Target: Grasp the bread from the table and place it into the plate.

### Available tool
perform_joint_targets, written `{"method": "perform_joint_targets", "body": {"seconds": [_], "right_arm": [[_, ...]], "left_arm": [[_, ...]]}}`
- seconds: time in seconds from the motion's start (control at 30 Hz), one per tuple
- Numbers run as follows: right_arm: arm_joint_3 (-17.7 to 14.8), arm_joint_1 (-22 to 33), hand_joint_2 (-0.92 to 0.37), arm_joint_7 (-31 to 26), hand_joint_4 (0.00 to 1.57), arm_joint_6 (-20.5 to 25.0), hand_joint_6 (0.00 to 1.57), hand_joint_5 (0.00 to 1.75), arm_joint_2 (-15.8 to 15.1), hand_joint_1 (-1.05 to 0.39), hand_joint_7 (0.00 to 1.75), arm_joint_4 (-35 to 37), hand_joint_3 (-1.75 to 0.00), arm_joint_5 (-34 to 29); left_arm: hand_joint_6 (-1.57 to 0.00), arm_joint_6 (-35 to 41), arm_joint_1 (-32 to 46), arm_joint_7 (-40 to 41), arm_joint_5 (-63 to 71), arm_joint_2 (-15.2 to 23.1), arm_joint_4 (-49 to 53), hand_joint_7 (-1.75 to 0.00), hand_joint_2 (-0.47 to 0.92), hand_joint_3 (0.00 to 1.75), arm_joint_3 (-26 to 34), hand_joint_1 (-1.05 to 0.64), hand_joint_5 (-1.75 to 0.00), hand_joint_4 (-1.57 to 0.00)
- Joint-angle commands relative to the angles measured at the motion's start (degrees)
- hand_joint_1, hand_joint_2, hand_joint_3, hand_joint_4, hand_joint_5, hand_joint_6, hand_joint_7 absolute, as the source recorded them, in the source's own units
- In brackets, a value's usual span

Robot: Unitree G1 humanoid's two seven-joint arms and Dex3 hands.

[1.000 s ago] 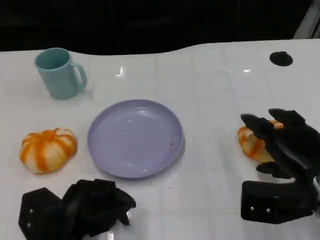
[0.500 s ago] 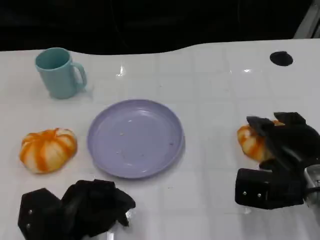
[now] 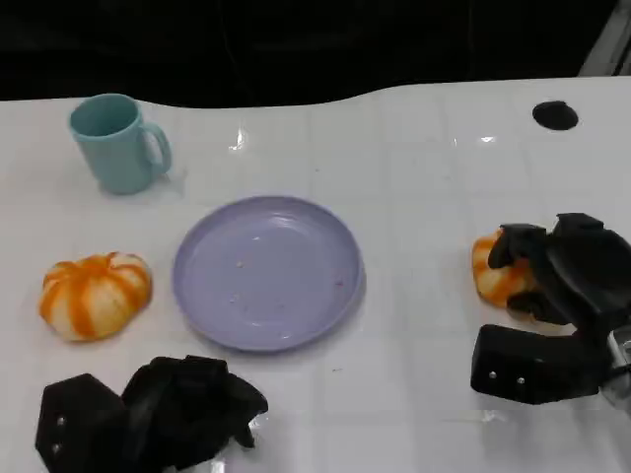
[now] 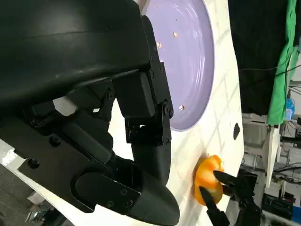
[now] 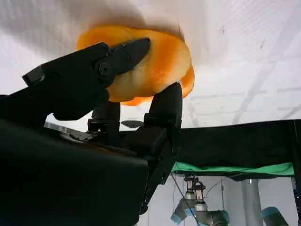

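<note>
- Since the earlier frames, right hand (image 3: pixel 552 286) has closed in over the bread at the right of the head view; its fingers, held above and apart a second ago, now wrap the loaf, hiding more of its orange surface. Left hand, plate, mug and second loaf unchanged.
- Table (image 3: pixel 414 168): white, faint tile grid, fills the head view below a dark background band at the top.
- Plate (image 3: pixel 267 272): lavender, round, centre of frame, a few specks on it, nothing lying in it. Left wrist view shows it too (image 4: pixel 188 61).
- Left hand (image 3: pixel 158 412): lower left of the head view, fingers curled in together, nothing in them (held above the table near its edge).
- Right hand, right wrist view (image 5: pixel 136 87): fingers (image 5: pixel 94 70) clamped on the loaf, one lying across it and others pressing from the opposite side.
- Bread (image 3: pixel 493 277): orange and pale, right of the plate and well apart from it, on the table. Seen close in the right wrist view (image 5: pixel 160 61).
- Second striped loaf (image 3: pixel 94 295): left edge of frame, just left of the plate, not touching it.
- Mug (image 3: pixel 116 143): teal, upright, upper left, handle towards the right.
- Small black disc (image 3: pixel 554 115): upper right of the table (cannot tell what it is).
</note>
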Motion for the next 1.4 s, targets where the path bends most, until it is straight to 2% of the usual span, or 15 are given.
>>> {"method": "perform_joint_targets", "body": {"seconds": [0.03,0.1,0.2,0.33,0.43,0.47,0.53,0.63,0.9,1.1,1.27,1.4], "right_arm": [[0.29,-0.73,-0.89,-1.94,0.86,-0.72,0.72,1.75,-0.41,-0.1,1.57,1.66,-0.21,0.95],[0.24,-0.8,-0.87,-3.14,0.87,-1.56,0.74,1.75,-0.4,-0.09,1.55,2.16,-0.24,1.23],[0.19,-0.96,-0.79,-4.62,0.89,-1.8,0.75,1.75,-0.26,-0.09,1.59,2.66,-0.38,1.39],[0.04,-0.99,-0.74,-6.33,0.89,-2.78,0.74,1.75,-0.3,-0.07,1.62,2.52,-0.43,2.1],[-0.28,-0.8,-0.57,-6.25,0.9,-3.59,0.73,1.75,-0.33,-0.07,1.65,1.33,-0.78,2.82],[-0.41,-0.67,-0.53,-6.09,0.9,-4.02,0.73,1.75,-0.31,-0.06,1.66,0.44,-0.84,3.11],[-0.49,-0.42,-0.43,-5.89,0.93,-4.93,0.78,1.75,-0.27,-0.05,1.61,-1.32,-1.04,3.61],[-0.75,0.2,-0.33,-5.26,0.95,-6.4,0.81,1.75,0.17,-0.02,1.6,-4.76,-1.2,4.53],[-0.49,0.55,-0.25,-3.01,0.98,-7.97,0.83,1.75,1.98,-0.05,1.62,-10.51,-1.35,5.05],[-0.21,0.51,-0.22,-1.32,0.98,-8.01,0.84,1.75,4.62,-0.08,1.63,-13.91,-1.41,5.26],[0.41,-1.01,-0.25,0.31,0.98,-8.94,0.83,1.75,7.66,-0.08,1.63,-13.44,-1.41,5.57],[1.55,-2.62,-0.22,0.43,0.98,-8.64,0.83,1.75,10.03,-0.1,1.62,-12.16,-1.41,4.75]], "left_arm": [[-1.49,0.51,0.19,0.53,0.07,0.68,-0.08,-0.47,0.63,0.27,0.22,-1.05,-1.52,-0.89],[-1.49,0.38,0.15,0.55,0.09,0.66,0.01,-0.47,0.63,0.27,0.24,-1.05,-1.52,-0.89],[-1.49,0.66,0.18,0.62,0.09,0.66,-0.16,-0.47,0.63,0.27,0.21,-1.05,-1.52,-0.89],[-1.49,0.37,0.11,0.44,-0.01,0.61,0.12,-0.47,0.63,0.27,0.25,-1.05,-1.52,-0.88],[-1.49,0.08,0.06,0.33,-0.01,0.61,0.36,-0.47,0.63,0.27,0.27,-1.05,-1.52,-0.88],[-1.49,0.05,-0.01,0.3,-0.01,0.62,0.48,-0.47,0.63,0.27,0.28,-1.05,-1.53,-0.88],[-1.49,0.0,-0.2,0.26,0.0,0.66,0.81,-0.47,0.64,0.27,0.34,-1.05,-1.53,-0.88],[-1.49,-0.17,-0.4,0.15,-0.11,0.68,1.24,-0.47,0.64,0.27,0.48,-1.05,-1.53,-0.89],[-1.49,-0.27,-0.42,-0.02,-0.24,0.79,1.38,-0.47,0.64,0.27,0.56,-1.05,-1.52,-0.89],[-1.49,-0.13,-0.43,0.15,-0.01,0.9,1.47,-0.47,0.64,0.26,0.48,-1.05,-1.53,-0.89],[-1.49,-0.27,-1.26,0.15,0.07,0.73,2.45,-0.46,0.63,0.26,0.4,-1.05,-1.53,-0.89],[-1.5,-0.47,-1.96,0.47,0.67,0.66,3.33,-0.47,0.63,0.26,0.09,-1.05,-1.52,-0.9]]}}
